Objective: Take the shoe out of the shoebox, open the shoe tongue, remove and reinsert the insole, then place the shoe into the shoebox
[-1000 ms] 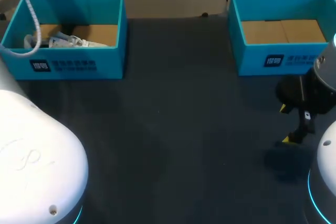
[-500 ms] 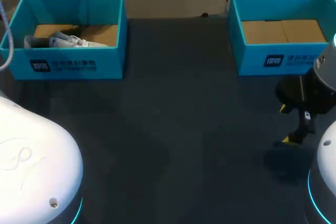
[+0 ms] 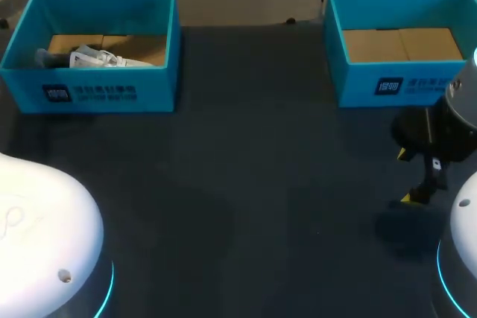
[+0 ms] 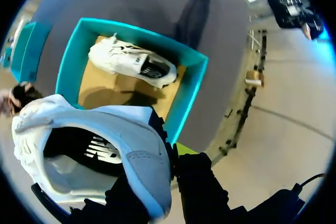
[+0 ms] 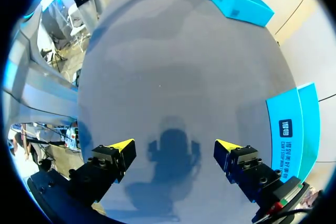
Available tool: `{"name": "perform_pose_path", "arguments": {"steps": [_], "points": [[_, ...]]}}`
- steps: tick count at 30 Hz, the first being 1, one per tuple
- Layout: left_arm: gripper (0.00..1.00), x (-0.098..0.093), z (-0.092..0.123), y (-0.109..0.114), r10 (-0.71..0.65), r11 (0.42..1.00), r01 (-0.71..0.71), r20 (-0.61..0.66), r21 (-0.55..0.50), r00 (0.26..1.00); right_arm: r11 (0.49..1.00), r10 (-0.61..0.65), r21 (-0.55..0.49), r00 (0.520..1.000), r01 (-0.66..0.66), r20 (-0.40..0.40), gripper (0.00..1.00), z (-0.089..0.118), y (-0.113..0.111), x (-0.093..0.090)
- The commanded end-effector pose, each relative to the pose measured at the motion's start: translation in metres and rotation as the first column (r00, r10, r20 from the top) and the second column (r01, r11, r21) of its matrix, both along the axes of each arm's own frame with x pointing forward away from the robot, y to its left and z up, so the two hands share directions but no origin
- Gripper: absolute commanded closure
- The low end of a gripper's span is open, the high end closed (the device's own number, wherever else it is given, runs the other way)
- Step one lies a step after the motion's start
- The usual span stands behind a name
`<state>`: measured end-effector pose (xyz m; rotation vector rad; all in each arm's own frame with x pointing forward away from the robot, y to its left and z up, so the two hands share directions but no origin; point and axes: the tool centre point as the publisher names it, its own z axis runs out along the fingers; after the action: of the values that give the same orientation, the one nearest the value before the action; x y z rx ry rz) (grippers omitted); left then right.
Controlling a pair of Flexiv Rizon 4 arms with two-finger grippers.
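The left gripper (image 4: 164, 174) is pinching a white shoe (image 4: 94, 150) by its heel collar. Ahead of its fingers, a second shoe (image 4: 131, 61) is lying inside the teal shoebox (image 4: 189, 95). The right gripper (image 5: 176, 153) is hovering over the table (image 5: 173, 66) — fingers spread wide, nothing between them.
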<state>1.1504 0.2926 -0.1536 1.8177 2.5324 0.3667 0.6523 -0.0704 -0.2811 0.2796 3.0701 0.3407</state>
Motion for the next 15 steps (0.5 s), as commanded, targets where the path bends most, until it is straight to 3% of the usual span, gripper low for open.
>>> {"name": "perform_pose_path", "arguments": {"steps": [1, 6, 15], "points": [[1.00, -0.003, -0.011, 0.008, -0.273, 0.962, 0.274, 0.032, -0.015, 0.961, 1.000, -0.001, -0.002, 1.000, 0.001, 0.001, 0.00, -0.001, 0.000, -0.001], [1.00, -0.011, -0.015, 0.016, -0.397, 0.918, 0.396, 0.012, 0.015, 0.918, 1.000, -0.001, -0.002, 1.000, 0.001, 0.001, 0.00, -0.001, 0.000, -0.001], [1.00, -0.008, -0.018, 0.021, -0.395, 0.918, 0.394, 0.019, 0.045, 0.918, 1.000, -0.001, -0.002, 1.000, 0.001, 0.001, 0.00, -0.001, 0.000, -0.001]]}}
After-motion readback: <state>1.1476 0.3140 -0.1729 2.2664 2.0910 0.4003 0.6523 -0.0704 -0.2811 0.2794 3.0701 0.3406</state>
